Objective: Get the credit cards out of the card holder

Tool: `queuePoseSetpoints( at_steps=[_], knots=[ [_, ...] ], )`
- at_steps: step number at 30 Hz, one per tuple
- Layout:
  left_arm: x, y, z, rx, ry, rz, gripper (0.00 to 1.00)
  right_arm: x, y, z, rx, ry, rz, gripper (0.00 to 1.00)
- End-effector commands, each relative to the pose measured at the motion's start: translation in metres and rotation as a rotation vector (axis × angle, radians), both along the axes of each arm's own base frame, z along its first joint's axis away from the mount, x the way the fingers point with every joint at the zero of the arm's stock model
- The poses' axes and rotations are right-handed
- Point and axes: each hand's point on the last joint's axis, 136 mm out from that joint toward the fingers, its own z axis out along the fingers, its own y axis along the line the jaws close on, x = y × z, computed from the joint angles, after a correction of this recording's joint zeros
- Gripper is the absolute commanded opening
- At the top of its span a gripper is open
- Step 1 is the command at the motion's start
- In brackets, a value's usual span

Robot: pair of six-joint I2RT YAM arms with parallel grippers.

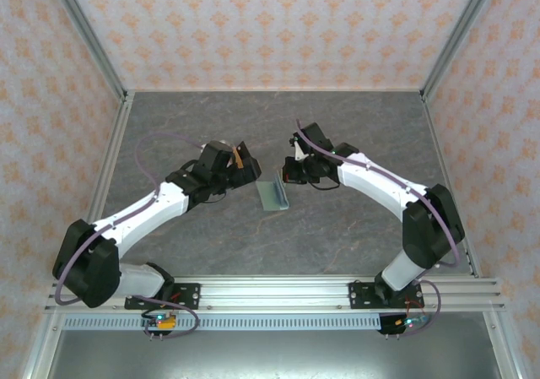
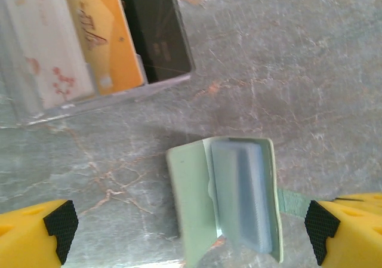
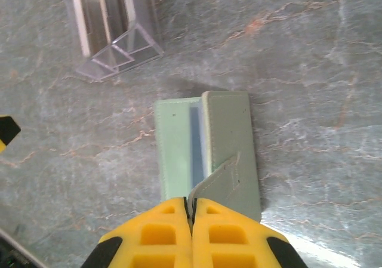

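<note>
The sage-green card holder (image 1: 274, 195) is held above the grey table, its two panels partly spread. My right gripper (image 3: 191, 205) is shut on the holder's small side tab (image 3: 218, 175), and this gripper sits just right of the holder (image 1: 292, 175). My left gripper (image 2: 191, 232) is open wide, with the card holder (image 2: 194, 208) in view between its yellow fingertips (image 2: 59, 229) and untouched by them. A bluish-grey insert (image 2: 248, 196) shows between the panels. The credit cards inside are hidden.
A clear plastic stand (image 2: 89, 95) stands just beyond the holder and carries a whitish, an orange-gold and a black card. The same stand (image 3: 116, 38) appears at the upper left of the right wrist view. Walls enclose the table on three sides.
</note>
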Motion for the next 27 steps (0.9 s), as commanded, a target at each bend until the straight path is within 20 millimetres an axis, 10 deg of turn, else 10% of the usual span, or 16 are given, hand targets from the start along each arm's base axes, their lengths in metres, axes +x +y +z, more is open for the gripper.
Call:
queuePoseSetpoints(
  at_steps=[1, 12, 27],
  knots=[
    [-0.003, 0.018, 0.0, 0.07, 0.004, 0.044, 1.0, 0.006, 0.01, 0.017, 0.053, -0.024, -0.006, 0.04],
    [0.0, -0.023, -0.007, -0.075, 0.024, -0.098, 0.93, 0.023, -0.05, -0.02, -0.194, -0.032, -0.171, 0.04],
    [0.014, -0.099, -0.037, -0.158, 0.107, -0.265, 0.4, 0.022, -0.092, -0.08, -0.307, 0.071, -0.257, 0.06]
  ],
)
